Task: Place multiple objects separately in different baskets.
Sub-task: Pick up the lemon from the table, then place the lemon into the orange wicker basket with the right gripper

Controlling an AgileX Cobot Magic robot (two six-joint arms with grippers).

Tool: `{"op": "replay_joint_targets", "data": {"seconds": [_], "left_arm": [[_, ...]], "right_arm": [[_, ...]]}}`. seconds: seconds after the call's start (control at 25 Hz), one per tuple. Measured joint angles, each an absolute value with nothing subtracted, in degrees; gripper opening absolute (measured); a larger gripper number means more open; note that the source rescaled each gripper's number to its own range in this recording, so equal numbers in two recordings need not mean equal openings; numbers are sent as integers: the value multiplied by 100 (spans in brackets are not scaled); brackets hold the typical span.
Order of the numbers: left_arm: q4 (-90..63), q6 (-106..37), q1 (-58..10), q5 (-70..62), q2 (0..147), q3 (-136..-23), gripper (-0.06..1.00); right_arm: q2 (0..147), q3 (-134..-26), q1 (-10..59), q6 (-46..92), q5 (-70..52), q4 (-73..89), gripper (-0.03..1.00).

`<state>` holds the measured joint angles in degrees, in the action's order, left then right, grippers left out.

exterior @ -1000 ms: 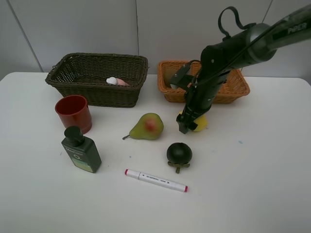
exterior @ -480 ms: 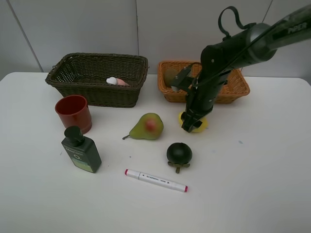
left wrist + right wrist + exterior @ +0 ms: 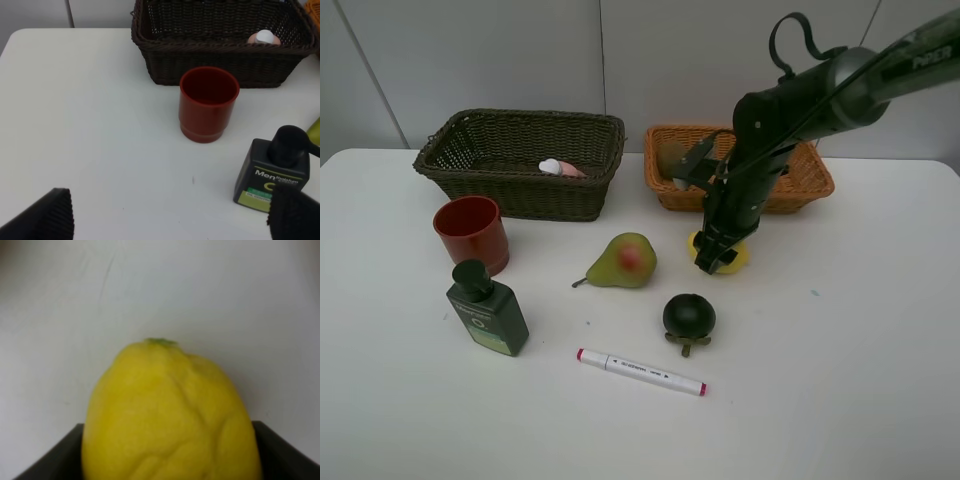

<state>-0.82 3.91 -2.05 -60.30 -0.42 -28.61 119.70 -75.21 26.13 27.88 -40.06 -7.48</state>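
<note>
My right gripper (image 3: pixel 712 255) is down on the table, shut on the yellow lemon (image 3: pixel 733 258). In the right wrist view the lemon (image 3: pixel 170 415) fills the space between the fingers. The pear (image 3: pixel 625 260), dark green round fruit (image 3: pixel 689 316) and white marker (image 3: pixel 641 371) lie on the table. The red cup (image 3: pixel 208 102) and dark green bottle (image 3: pixel 272 172) stand at the left, ahead of my open left gripper (image 3: pixel 175 215). The pink bottle (image 3: pixel 560 168) lies in the dark basket (image 3: pixel 520 195). A brown kiwi (image 3: pixel 670 158) sits in the tan basket (image 3: pixel 800 190).
Both baskets stand side by side at the back of the white table (image 3: pixel 840 380). My right arm (image 3: pixel 790 100) reaches down in front of the tan basket. A grey wall rises behind the table.
The right gripper's jaws have closed in on the lemon, and the gripper has shifted slightly right. Everything else on the table stays where it was.
</note>
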Motion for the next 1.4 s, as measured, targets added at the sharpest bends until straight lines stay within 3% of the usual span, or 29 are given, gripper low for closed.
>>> {"op": "replay_joint_targets", "data": {"seconds": [0.76,1.4], "left_arm": [[-82,391,-205,-6030,-42,-2861,100],[-82,391,-205,-6030,-42,-2861,100]], "right_arm": [[11083,-7521,2613,2577,-4670,-742,59],[10682,-8842,2469,0,-4477,-653,59]]}}
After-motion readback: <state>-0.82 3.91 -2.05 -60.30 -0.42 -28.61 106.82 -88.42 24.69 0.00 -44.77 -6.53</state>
